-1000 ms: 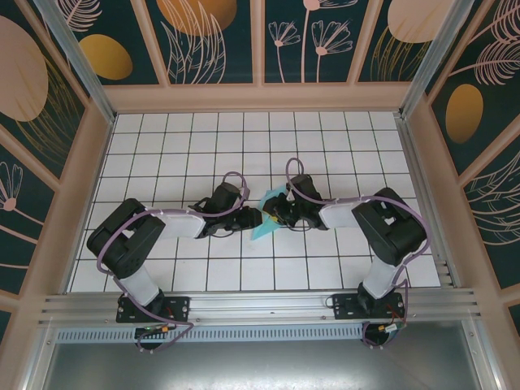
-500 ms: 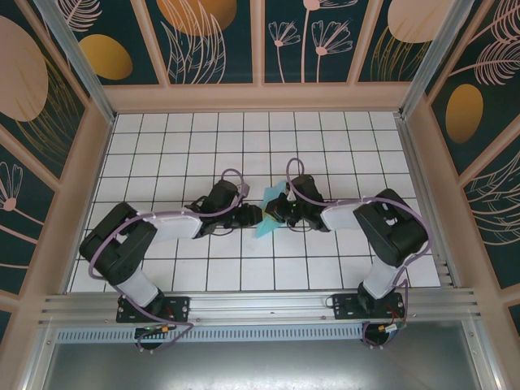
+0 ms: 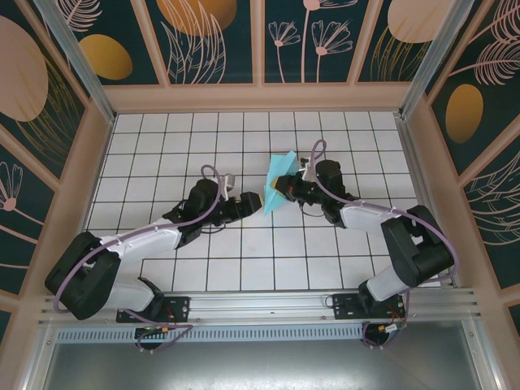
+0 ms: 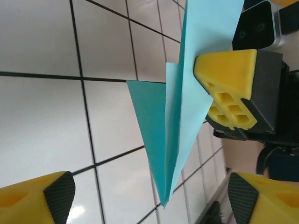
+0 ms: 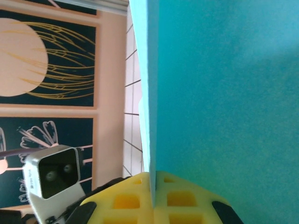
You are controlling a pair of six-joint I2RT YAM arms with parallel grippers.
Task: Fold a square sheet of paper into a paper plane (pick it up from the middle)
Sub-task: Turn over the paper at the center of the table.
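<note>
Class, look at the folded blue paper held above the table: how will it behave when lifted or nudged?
Probably very light: one pinch at an edge by the jaws of the right arm holds the folded paper aloft. Likely stiffened by its creases, since the free tip runs straight without sagging. Its thin layers look easy to crumple if pushed.

Slim, pointed light-blue paper plane (image 3: 283, 169), folded, on edge, nose nearward.
</note>
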